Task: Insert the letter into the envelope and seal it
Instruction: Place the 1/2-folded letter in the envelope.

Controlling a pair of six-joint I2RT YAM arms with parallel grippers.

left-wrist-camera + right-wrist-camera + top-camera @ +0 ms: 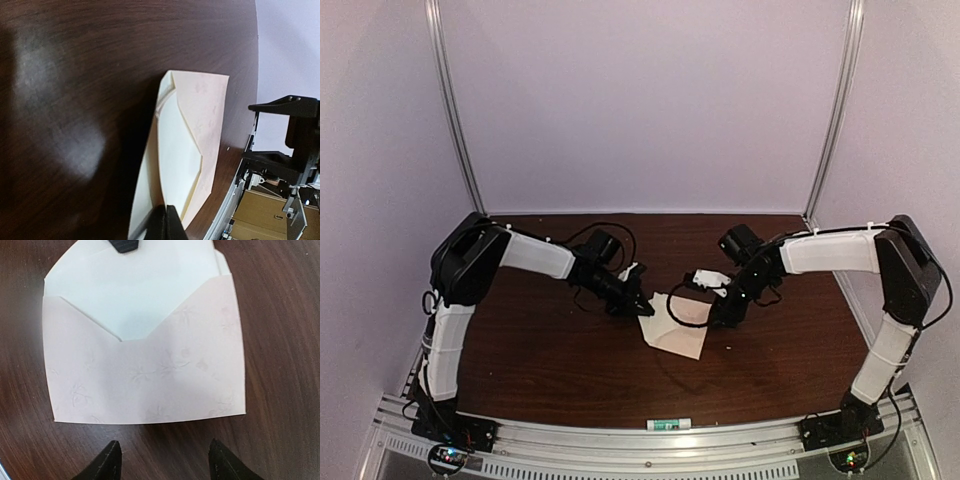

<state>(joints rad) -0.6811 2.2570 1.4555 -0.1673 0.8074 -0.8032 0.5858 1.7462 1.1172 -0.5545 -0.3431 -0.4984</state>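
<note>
The envelope [677,328] lies mid-table, pale pink-tan with a faint flower print and a V-shaped pocket mouth [145,375]. The letter [135,295], a pale cream sheet, sits partly in the pocket and sticks out of the mouth. It also shows in the left wrist view [177,150], beside the envelope's front panel [207,110]. My left gripper [167,222] is shut on the letter's outer edge, at the envelope's left end [636,303]. My right gripper [165,462] is open and empty, its fingertips [107,460] just short of the envelope's closed bottom edge, to the envelope's right [725,312].
The dark wooden table [550,350] ends at a metal rail along the front, where a small white and green item [668,424] lies. Pale walls close in the back and sides. The right arm [285,140] and a cardboard box [265,215] show in the left wrist view.
</note>
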